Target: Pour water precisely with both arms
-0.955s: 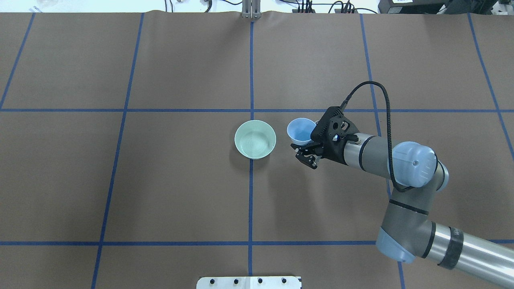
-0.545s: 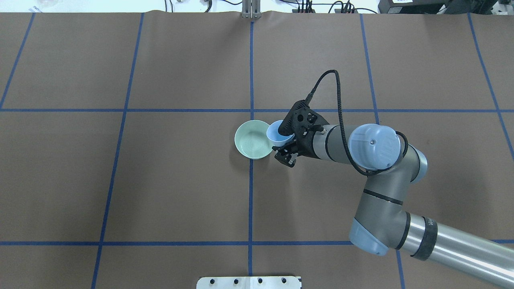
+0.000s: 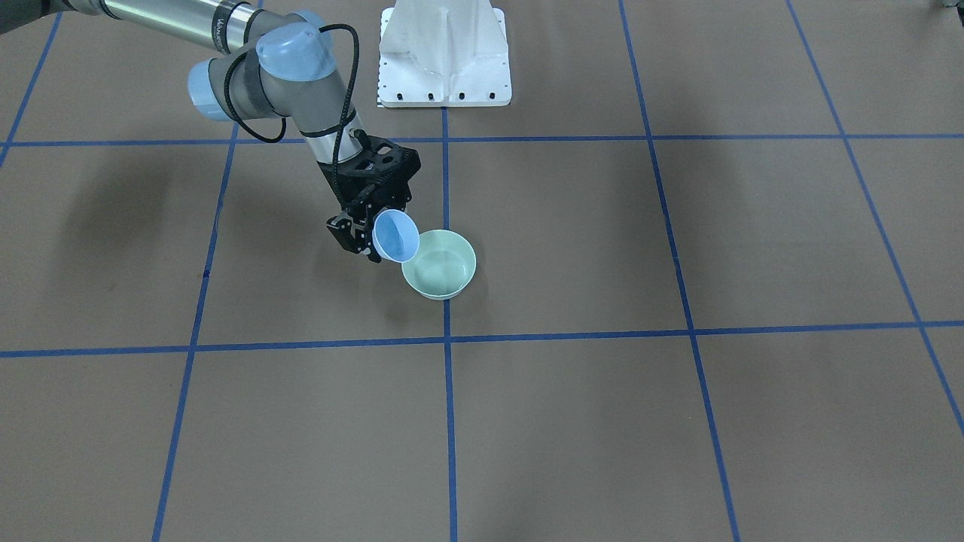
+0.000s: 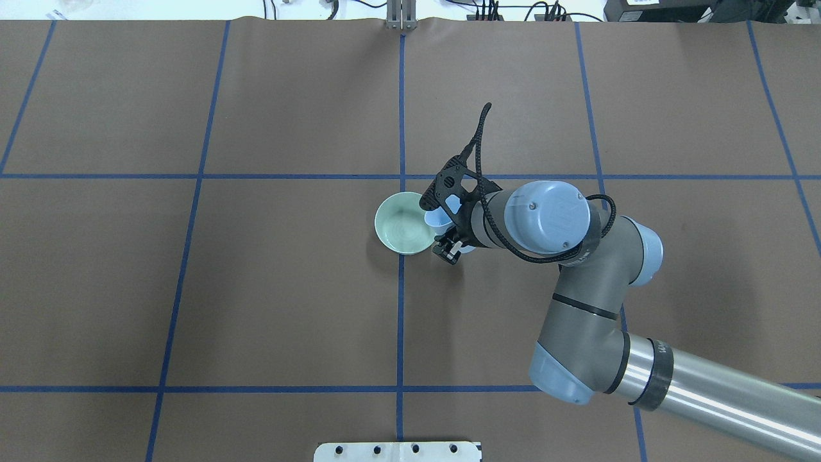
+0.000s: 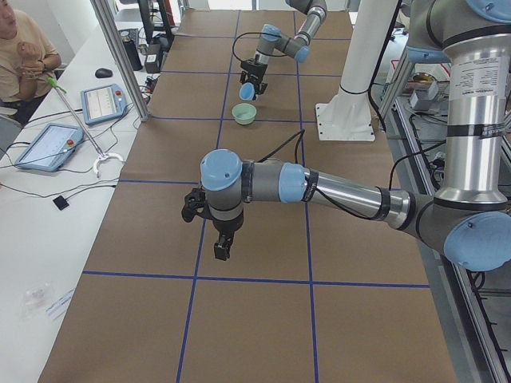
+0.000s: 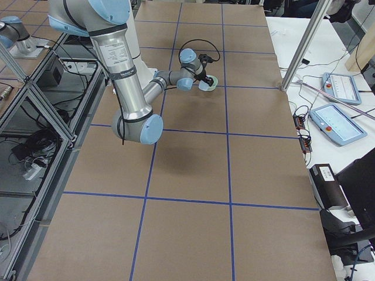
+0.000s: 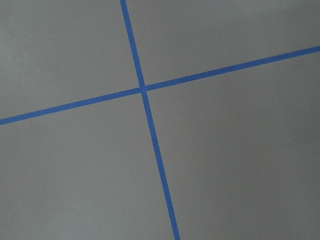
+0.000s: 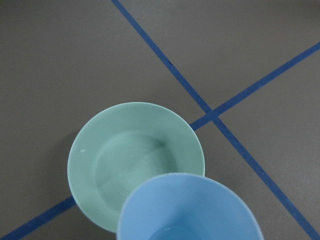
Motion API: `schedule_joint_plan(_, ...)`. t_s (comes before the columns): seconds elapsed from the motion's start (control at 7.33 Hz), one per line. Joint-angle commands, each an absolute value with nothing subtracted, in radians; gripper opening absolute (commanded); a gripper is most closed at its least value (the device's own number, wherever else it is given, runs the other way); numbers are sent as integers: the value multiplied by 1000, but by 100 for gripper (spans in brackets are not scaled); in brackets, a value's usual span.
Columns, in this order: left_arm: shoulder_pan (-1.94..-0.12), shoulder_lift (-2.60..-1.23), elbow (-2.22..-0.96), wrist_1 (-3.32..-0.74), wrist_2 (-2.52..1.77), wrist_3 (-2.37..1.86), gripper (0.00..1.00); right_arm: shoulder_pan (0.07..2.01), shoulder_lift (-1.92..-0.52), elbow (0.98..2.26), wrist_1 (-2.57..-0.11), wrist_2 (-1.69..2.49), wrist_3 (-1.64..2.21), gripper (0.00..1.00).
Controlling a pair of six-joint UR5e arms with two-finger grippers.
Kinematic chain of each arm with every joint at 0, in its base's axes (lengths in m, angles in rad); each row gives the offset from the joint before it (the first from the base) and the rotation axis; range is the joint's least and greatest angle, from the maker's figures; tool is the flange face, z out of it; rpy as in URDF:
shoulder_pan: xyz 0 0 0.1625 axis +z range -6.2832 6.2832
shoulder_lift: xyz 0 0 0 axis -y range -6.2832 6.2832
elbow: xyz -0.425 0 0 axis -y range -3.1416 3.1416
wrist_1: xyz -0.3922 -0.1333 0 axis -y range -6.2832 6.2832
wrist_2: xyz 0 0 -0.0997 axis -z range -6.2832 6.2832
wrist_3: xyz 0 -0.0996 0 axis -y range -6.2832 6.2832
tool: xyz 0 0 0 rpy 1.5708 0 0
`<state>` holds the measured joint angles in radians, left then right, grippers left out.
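Note:
My right gripper (image 3: pixel 367 239) is shut on a light blue cup (image 3: pixel 397 235) and holds it tilted, mouth toward a pale green bowl (image 3: pixel 439 265). In the overhead view the cup (image 4: pixel 438 220) overlaps the right rim of the bowl (image 4: pixel 403 223). In the right wrist view the cup (image 8: pixel 190 210) hangs over the near edge of the bowl (image 8: pixel 130 155); faint rings show on the bowl's floor, and I cannot tell whether they are water. My left gripper (image 5: pixel 222 247) shows only in the exterior left view, high over bare table far from the bowl; I cannot tell if it is open.
The white bolted pedestal (image 3: pixel 444 53) stands at the robot's side of the table. Blue tape lines (image 7: pixel 145 90) grid the brown table cover. A side table with tablets (image 5: pixel 48 144) and an upright metal pole (image 5: pixel 120 56) runs along the far edge, with a person (image 5: pixel 20 48) there.
My right arm has carried the blue cup leftward from beside the bowl to over its right rim and tipped it toward the bowl.

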<state>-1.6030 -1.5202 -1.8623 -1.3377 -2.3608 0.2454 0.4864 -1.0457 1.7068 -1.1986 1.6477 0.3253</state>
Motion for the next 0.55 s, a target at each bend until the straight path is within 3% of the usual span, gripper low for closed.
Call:
schedule_joint_plan(0.0, -1603, -1520, -1861, -1338, -2361, 245, 100, 486, -974, 1709, -1392, 1649, 334, 0)
schedule_joint_plan(0.41, -1603, -1514, -1853, -1339, -2361, 245, 100, 485, -880, 1704, -1594, 1675, 334, 0)
